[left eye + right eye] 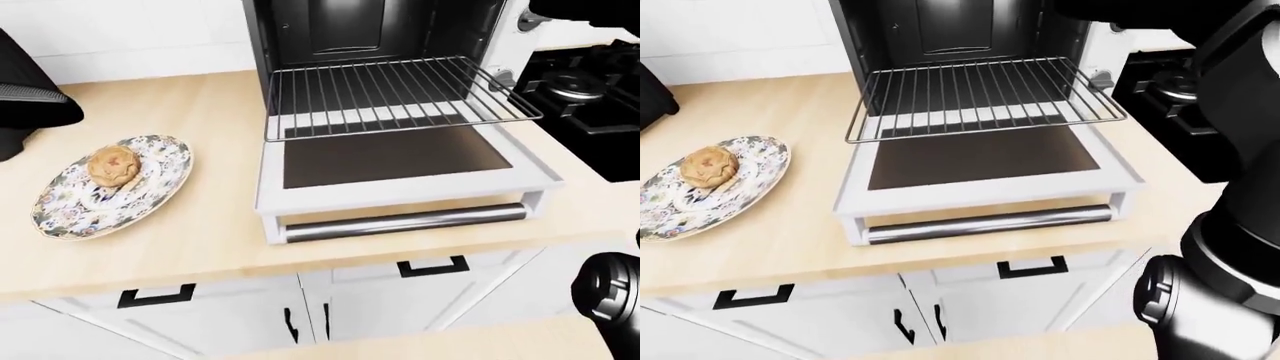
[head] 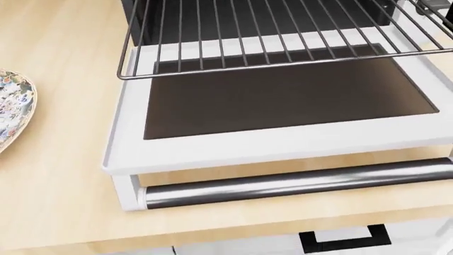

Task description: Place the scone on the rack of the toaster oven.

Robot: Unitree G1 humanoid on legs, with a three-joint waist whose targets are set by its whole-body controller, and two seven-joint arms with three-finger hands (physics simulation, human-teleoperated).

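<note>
The scone (image 1: 113,165), round and golden brown, lies on a blue-patterned plate (image 1: 60,214) on the wooden counter, left of the toaster oven. The white toaster oven stands open with its door (image 1: 400,191) folded flat and its wire rack (image 1: 395,94) pulled out above the door glass, nothing on it. A black part of my left arm (image 1: 25,97) shows at the left edge, above the plate. My right arm (image 1: 1230,225) fills the right side of the right-eye view and runs up past the oven's top. I cannot make out the fingers of either hand.
The door's steel handle bar (image 2: 297,183) sits over the counter, back from its near edge. A black stove top (image 1: 590,90) lies right of the oven. White drawers with black pulls (image 1: 432,265) sit under the counter.
</note>
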